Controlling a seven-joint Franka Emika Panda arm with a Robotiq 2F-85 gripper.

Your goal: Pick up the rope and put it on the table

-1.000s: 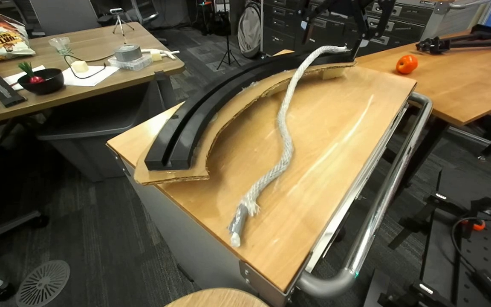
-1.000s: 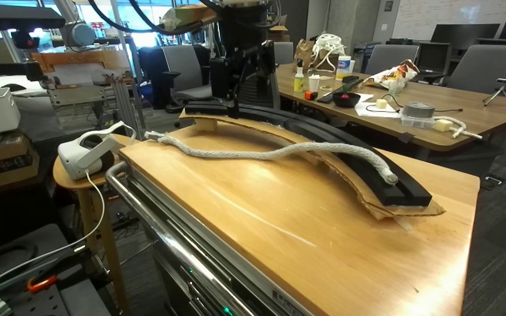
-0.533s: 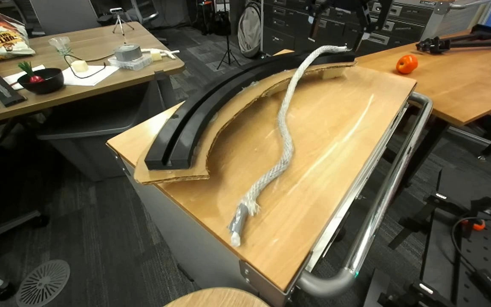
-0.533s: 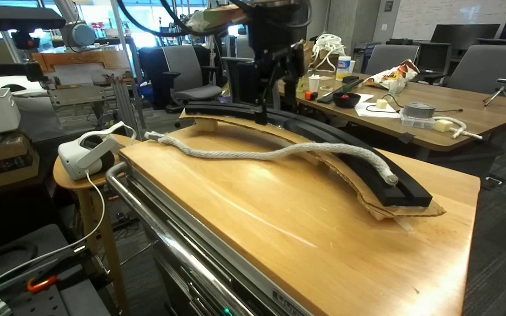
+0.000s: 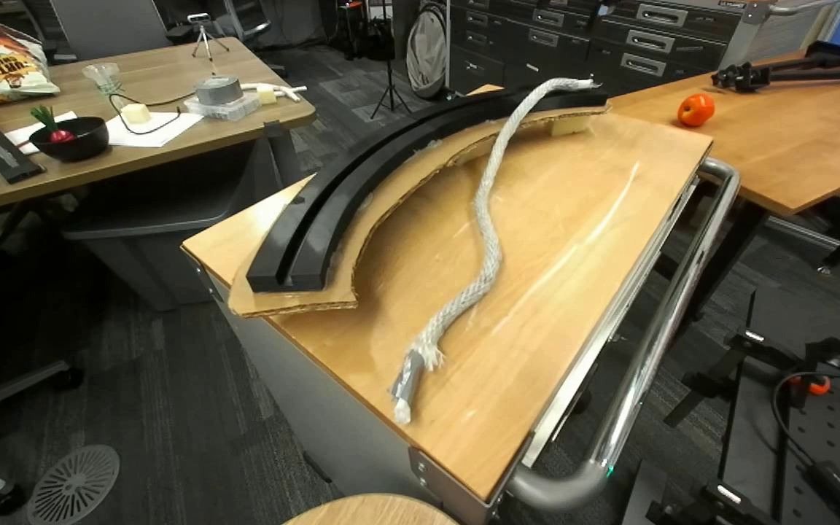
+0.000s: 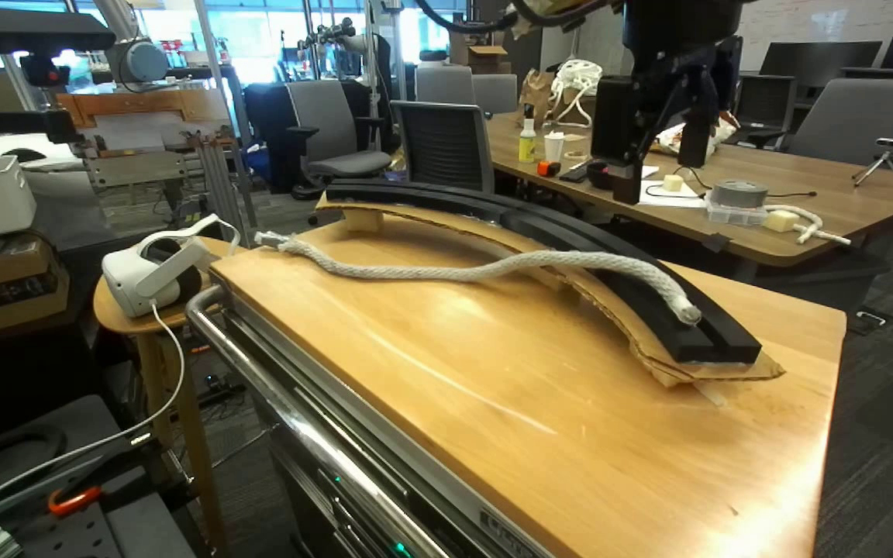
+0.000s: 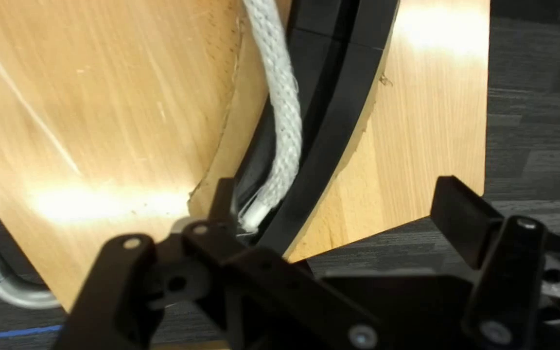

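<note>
- Lying with one end on the curved black track, the grey-white rope runs over the cardboard beneath and onto the desk, inside the track's curve.
- Its frayed, taped end rests well apart from the track.
- Raised near the track's rope-bearing end, the jaws stand wide apart, holding nothing.

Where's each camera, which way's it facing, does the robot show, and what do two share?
An exterior view: raised near a corner of the table, facing over it toward black drawers; no robot part clearly visible.
An exterior view: from the rail side, facing the brown desk; hand at upper right.
Wrist view: overhead, facing down at rope and black track; spread fingers show.
Both exterior views share rope, black track and rail.
</note>
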